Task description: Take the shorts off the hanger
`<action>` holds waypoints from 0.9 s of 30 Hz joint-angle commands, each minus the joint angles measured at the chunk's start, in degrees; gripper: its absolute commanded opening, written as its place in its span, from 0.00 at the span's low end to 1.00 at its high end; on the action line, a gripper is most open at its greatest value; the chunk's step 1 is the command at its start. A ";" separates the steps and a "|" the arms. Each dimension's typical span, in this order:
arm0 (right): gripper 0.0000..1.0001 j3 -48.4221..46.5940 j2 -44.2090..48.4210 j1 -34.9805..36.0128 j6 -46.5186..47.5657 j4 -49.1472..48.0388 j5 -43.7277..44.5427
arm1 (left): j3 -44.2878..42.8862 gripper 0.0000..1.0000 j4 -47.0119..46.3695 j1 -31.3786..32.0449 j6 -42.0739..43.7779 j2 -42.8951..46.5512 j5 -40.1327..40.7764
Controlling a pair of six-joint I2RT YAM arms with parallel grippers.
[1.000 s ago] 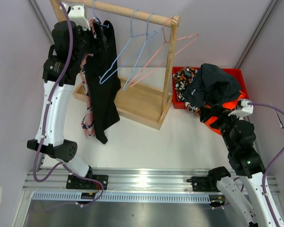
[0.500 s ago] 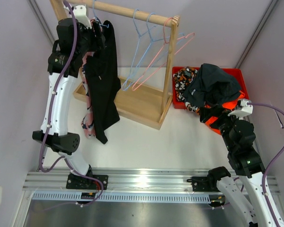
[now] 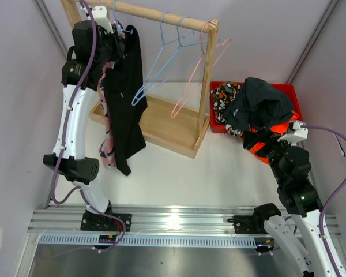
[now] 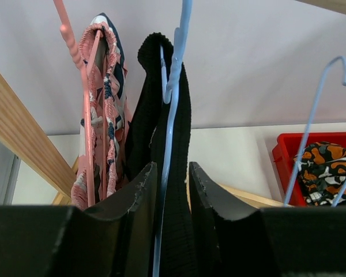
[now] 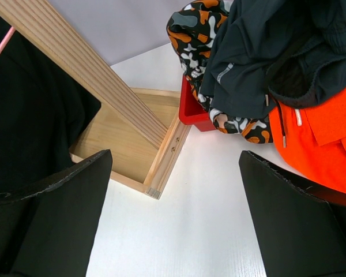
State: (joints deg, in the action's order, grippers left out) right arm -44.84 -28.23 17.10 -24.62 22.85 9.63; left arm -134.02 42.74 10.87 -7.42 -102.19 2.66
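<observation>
1. Black shorts point(image 3: 126, 98) hang folded over a blue hanger point(image 4: 172, 109) at the far left end of the wooden rail point(image 3: 161, 16). Their hem drops down toward the table point(image 3: 207, 173).
2. The left fingers point(image 4: 135, 202) are nearly closed around the fold just below the hook. Black cloth and the blue wire both fill the narrow gap, and the fingers are still closing on the shorts. The wire may get caught in the pinch as well.
3. The step in hand looks like pulling the shorts off the hanger. If the wire is pinched, the whole hanger would come off the rail with the cloth. It would be safer for the fingers to hold fabric alone, to one side of the wire.
4. A good pull would run along the hanger bar and down toward the near side, so the fold slides off one end and does not drag on the hook.
5. A patterned garment point(image 4: 98, 115) hangs just left of the shorts, touching or nearly so. A pull to the right and nearer should avoid snagging it.
6. The empty hangers point(image 3: 161, 63) to the right hang loose and tilted, so a slow pull should keep clear of them.
7. The right fingers point(image 5: 52, 213) are spread wide and hold nothing, near the red bin point(image 3: 288, 92) of clothes. They could steady the hanger if it lifts.
</observation>
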 commanded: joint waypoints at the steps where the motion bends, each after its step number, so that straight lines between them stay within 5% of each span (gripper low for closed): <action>1: 0.99 0.10 -0.07 0.21 0.45 -1.14 0.13 | -2.57 0.33 -1.34 -0.85 -0.31 -0.38 -0.99; 11: 0.99 0.02 0.28 0.21 0.28 -0.97 0.30 | -1.42 0.22 -0.99 -0.94 -0.05 -0.99 -0.02; 14: 1.00 0.10 0.37 0.21 0.36 -0.88 0.39 | -1.42 0.00 -0.99 -0.94 -0.14 -1.08 0.51; 27: 0.99 -3.58 -0.77 0.65 -1.30 -5.35 -6.61 | -4.24 0.00 -0.99 -0.33 -2.42 7.43 -2.22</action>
State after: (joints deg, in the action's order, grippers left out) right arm -44.93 -28.32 17.10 -24.86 21.91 7.86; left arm -134.78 44.21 10.48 -8.03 -102.02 1.61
